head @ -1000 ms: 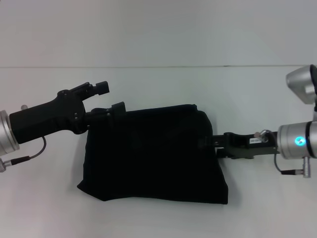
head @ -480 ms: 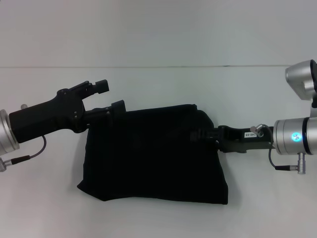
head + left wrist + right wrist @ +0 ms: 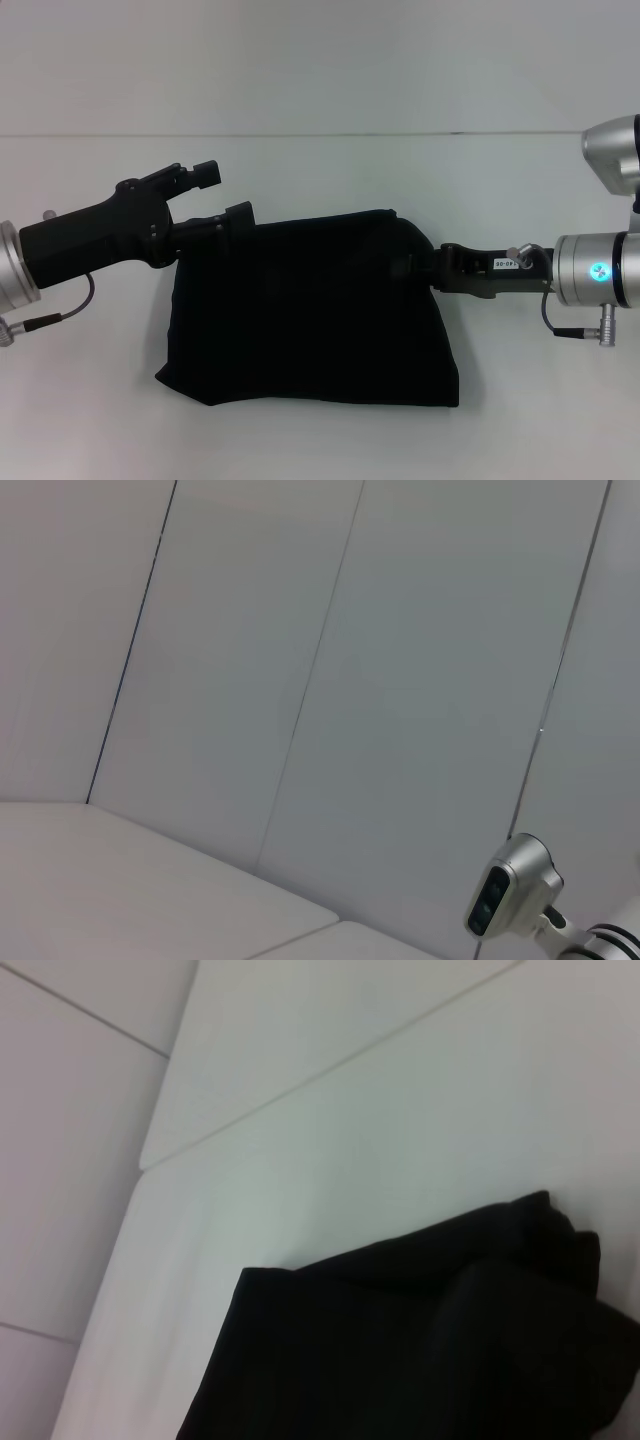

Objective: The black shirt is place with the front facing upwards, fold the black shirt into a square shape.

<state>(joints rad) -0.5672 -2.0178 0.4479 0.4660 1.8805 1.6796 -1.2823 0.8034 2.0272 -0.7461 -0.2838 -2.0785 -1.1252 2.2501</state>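
Note:
The black shirt (image 3: 310, 310) lies folded into a rough rectangle on the white table (image 3: 320, 170); only plain black fabric shows, with no lettering or label. My left gripper (image 3: 240, 215) hovers high above the shirt's far left corner. My right gripper (image 3: 425, 268) is at the shirt's right edge, its black tips merging with the fabric. The right wrist view shows a folded corner of the shirt (image 3: 420, 1360) lying on the table. The left wrist view shows wall panels, part of the table and my right arm, not the shirt.
The table's far edge (image 3: 320, 134) meets a pale wall. A silver part of my right arm (image 3: 515, 895) shows in the left wrist view. Bare table surrounds the shirt on all sides.
My right gripper rose along the shirt's right edge, pushed in to the left, then drew back slightly right. The left gripper and the shirt's outline stayed the same.

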